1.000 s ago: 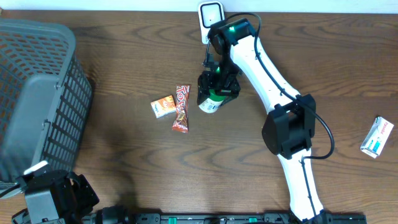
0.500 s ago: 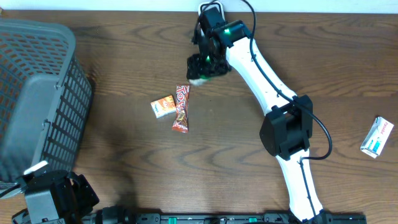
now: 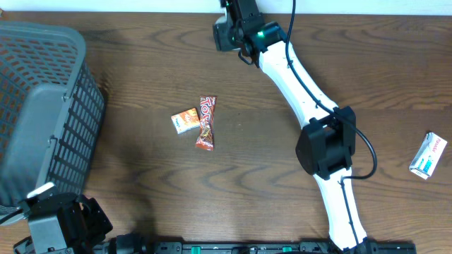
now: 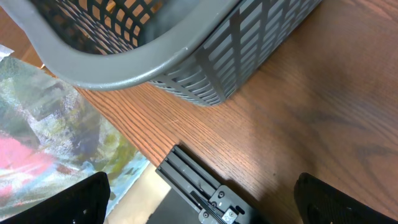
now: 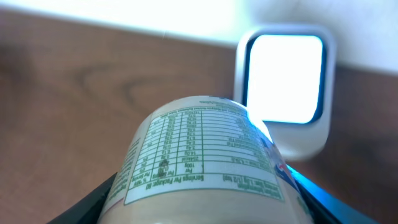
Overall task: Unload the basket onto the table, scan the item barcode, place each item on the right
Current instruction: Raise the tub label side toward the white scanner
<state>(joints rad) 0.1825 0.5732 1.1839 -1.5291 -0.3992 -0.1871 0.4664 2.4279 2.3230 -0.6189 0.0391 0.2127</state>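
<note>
The item is a pale bottle (image 5: 205, 155) with a green nutrition label, filling the lower right wrist view. My right gripper (image 5: 205, 208) is shut on it, one dark finger on each side. Just beyond the bottle stands the white scanner (image 5: 284, 81), its window glowing bright. In the overhead view the right gripper (image 3: 229, 32) hovers at the table's far edge and covers both bottle and scanner. No barcode shows on the bottle's visible side. My left gripper (image 4: 211, 205) rests open and empty at the near left corner (image 3: 60, 226).
A grey mesh basket (image 3: 42, 106) fills the left side and looms over the left gripper (image 4: 155, 56). An orange snack packet (image 3: 185, 121) and a red candy bar (image 3: 205, 123) lie mid-table. A white and blue box (image 3: 429, 155) lies far right.
The right gripper has carried the bottle from beside the candy bar up and away to the far edge, over the scanner. The left arm has not moved.
</note>
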